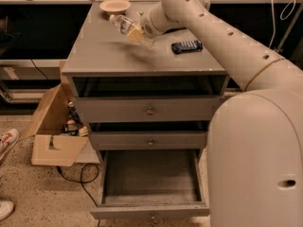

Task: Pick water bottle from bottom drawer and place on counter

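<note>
Grey surface (104, 56) at upper centre lies under the tilted water bottle (121, 23), being released by the pincer (137, 33), likely for setting down; bottom drawer (151, 181) gapes empty.
</note>
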{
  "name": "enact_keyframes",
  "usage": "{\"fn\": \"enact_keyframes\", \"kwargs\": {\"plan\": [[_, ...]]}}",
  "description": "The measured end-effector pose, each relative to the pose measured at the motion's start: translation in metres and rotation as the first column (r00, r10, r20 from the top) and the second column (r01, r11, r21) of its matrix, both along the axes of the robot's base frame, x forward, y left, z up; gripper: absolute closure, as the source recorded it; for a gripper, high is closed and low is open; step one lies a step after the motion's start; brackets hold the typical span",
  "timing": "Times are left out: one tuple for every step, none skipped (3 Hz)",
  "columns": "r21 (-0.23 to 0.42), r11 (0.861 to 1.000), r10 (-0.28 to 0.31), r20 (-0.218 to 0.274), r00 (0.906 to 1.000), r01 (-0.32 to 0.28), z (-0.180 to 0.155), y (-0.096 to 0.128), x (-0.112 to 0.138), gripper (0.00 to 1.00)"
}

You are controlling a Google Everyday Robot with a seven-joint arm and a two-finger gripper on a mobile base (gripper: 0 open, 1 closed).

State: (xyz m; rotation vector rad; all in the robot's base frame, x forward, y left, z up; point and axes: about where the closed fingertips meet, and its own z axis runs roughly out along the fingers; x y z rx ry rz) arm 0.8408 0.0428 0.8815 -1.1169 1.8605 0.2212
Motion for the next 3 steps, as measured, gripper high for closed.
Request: {"fn": "enact_keyframes", "kwargs": {"plan": [[0.024, 0.999, -0.039, -0.021, 0.9990, 0.039, -0.008, -0.013, 0.005, 0.04], [0.039, 0.997, -0.061, -0.020, 0.9979, 0.062, -0.009, -0.022, 0.006, 0.00], [0.072, 0.991, -0.116, 0.086, 0.9895, 0.110, 0.030, -0.052, -0.019, 0.00]]}}
